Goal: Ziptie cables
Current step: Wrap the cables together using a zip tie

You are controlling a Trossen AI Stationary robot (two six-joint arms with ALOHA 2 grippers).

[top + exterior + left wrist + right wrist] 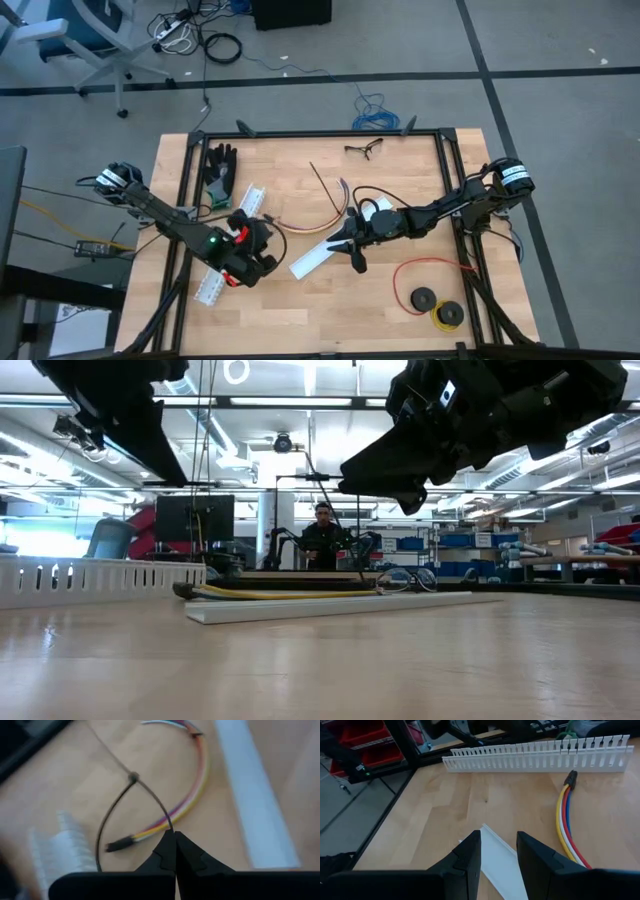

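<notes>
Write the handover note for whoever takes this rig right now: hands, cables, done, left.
Left hand: shut on the dark ziptie, which forms a loop near the plug end of the cables.
Right hand: open, empty, hovering over the flat white channel strip.
Cables: loose curved bundle on the table, beside the slotted channel.
Done: ziptie picked up.
Left: get the loop around the bundle and cinch it; I can't tell whether it encircles any wires yet.
</notes>
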